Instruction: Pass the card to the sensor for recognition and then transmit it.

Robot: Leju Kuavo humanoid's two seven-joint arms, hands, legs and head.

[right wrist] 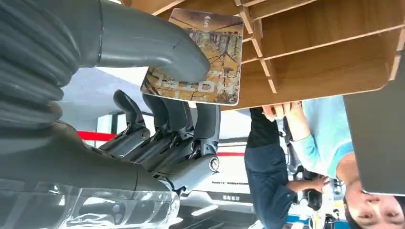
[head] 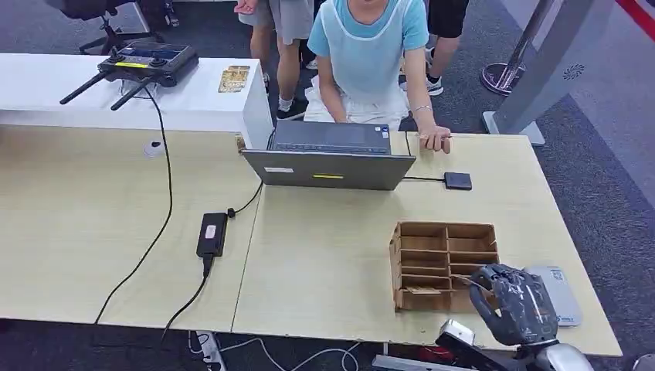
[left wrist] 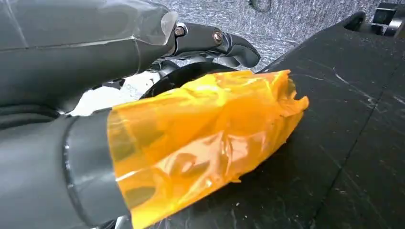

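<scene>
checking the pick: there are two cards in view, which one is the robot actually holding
The card at the wooden organizer, pinched in the right hand. The other card lies untouched on the white counter near the controller.

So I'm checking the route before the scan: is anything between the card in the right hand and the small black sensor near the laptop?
The right hand pinches the card at the wooden slotted organizer, which lies between it and the black sensor. Beyond the organizer, bare table leads to the sensor; its cable runs off toward the laptop.
</scene>
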